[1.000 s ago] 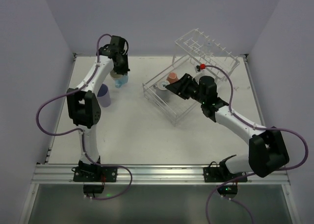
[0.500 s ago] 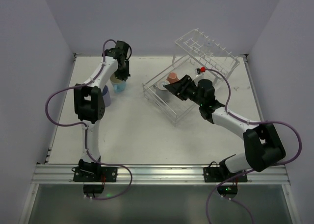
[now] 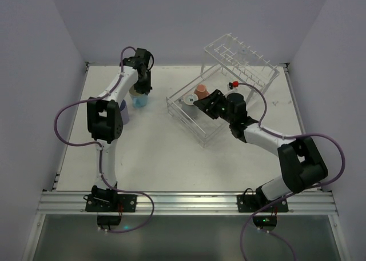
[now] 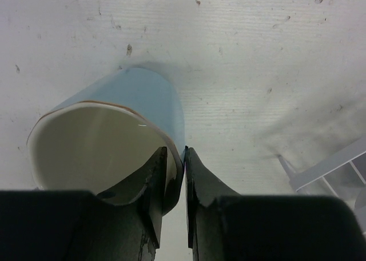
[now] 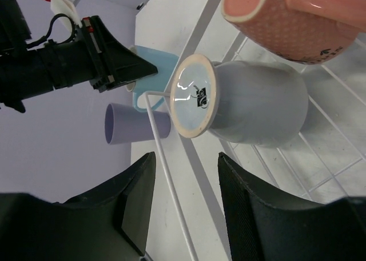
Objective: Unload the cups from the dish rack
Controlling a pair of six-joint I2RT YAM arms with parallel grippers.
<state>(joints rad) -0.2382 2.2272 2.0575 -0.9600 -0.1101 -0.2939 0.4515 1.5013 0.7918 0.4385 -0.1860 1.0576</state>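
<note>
- Left pincer [image 4: 176,152] opens to release the light blue cup's rim to stand it near the worktop's [image 4: 257,72] far-left corner.
- Right pincer [image 5: 186,158] gapes, framing the grey-blue cup [image 5: 257,109].

White table [image 3: 160,152] bears the dish rack [image 3: 211,129] and lavender cup [image 5: 128,124].

Soft, even light; the closest parts lose focus.

The top view is bright and flat, with only faint shadows on the white table [image 3: 166,152]. At the left wrist, the light blue cup [image 4: 143,95] casts a soft grey shadow, and the left gripper [image 4: 177,155] is dark and blurred. At the right wrist, glare streaks the base of the grey-blue cup [image 5: 257,109]; the right gripper [image 5: 186,156] is near-black and soft-edged.
</note>
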